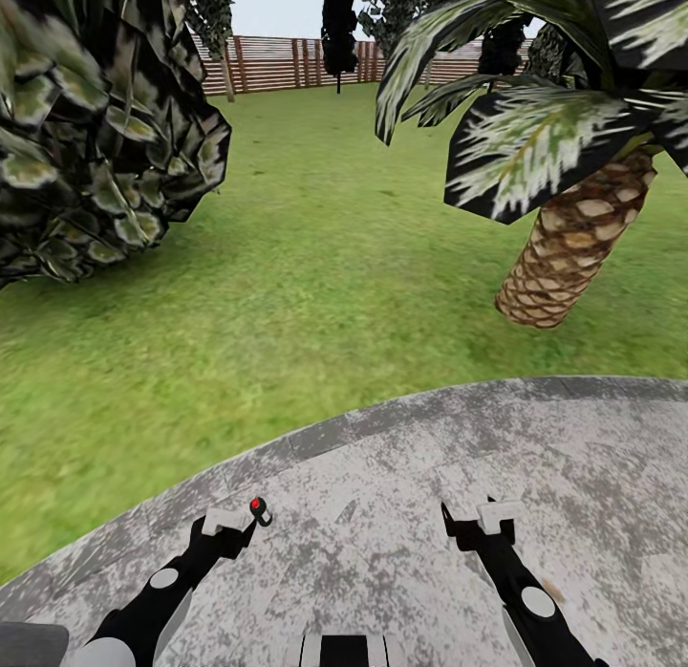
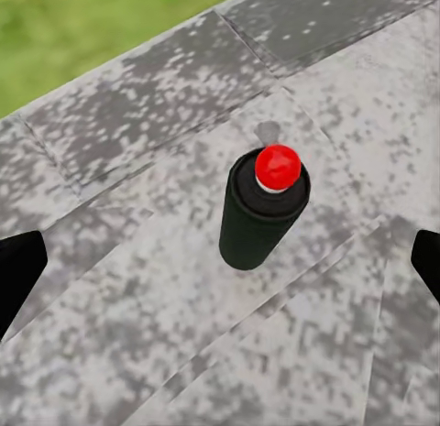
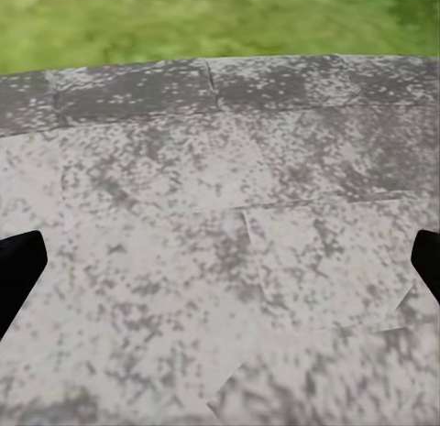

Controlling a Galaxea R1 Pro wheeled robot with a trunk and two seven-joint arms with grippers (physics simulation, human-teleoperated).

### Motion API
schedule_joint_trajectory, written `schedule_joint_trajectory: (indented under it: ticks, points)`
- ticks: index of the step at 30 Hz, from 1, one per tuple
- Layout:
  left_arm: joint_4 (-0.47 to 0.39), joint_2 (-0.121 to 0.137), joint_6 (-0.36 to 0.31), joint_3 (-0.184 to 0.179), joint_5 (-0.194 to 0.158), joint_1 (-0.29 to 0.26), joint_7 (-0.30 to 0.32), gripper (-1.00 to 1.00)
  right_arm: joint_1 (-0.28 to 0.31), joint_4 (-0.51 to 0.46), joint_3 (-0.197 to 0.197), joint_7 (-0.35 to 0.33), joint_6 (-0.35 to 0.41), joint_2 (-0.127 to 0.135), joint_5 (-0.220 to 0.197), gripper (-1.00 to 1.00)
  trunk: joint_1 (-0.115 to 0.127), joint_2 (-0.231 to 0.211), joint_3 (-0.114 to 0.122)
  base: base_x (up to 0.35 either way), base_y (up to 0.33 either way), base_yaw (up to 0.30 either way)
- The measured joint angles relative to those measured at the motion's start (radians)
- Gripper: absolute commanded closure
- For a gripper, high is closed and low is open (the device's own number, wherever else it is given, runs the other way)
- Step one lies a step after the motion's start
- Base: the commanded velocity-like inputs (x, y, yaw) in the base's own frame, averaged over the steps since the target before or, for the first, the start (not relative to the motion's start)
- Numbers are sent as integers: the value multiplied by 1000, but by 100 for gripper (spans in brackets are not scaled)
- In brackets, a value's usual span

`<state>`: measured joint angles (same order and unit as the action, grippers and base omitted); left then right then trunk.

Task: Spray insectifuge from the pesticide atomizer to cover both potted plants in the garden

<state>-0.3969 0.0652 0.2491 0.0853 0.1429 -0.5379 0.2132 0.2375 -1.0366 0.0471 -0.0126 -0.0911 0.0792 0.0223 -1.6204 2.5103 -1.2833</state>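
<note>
The pesticide atomizer [image 2: 261,215], a small dark bottle with a red tip, stands upright on the round grey paved patch [image 1: 401,476]. In the head view its red tip [image 1: 256,505] shows just beside my left gripper [image 1: 234,528]. That gripper is open: its black fingers [image 2: 18,275] sit far apart on either side of the bottle and touch nothing. My right gripper [image 1: 473,522] hovers low over bare paving, open and empty, its fingers [image 3: 18,270] wide apart. Both potted plants are out of view.
Green lawn [image 1: 315,266] begins just past the patch's curved edge. A large dark broad-leaved shrub [image 1: 86,122] stands at the left and a palm with a scaly trunk [image 1: 573,247] at the right. The brown slatted fence [image 1: 287,63] closes the far end.
</note>
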Motion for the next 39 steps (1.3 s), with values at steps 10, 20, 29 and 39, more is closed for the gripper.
schedule_joint_trajectory:
  ticks: [10,20,29,39]
  points:
    - [-6,0,0,0,0,0,0,-100,0,-1,0,0,0,-1,0,-100,0,0,0,36,-28,0]
    - [-6,0,0,0,0,0,-1,-100,0,-2,0,1,0,-3,-4,-100,0,0,0,195,-185,49]
    - [-5,0,1,0,0,1,-2,-100,0,0,0,1,-1,-5,-4,-100,0,0,0,39,-38,63]
    - [-4,0,21,1,-1,1,-1,-100,0,1,0,1,0,-5,-3,-100,0,0,0,1,-79,1]
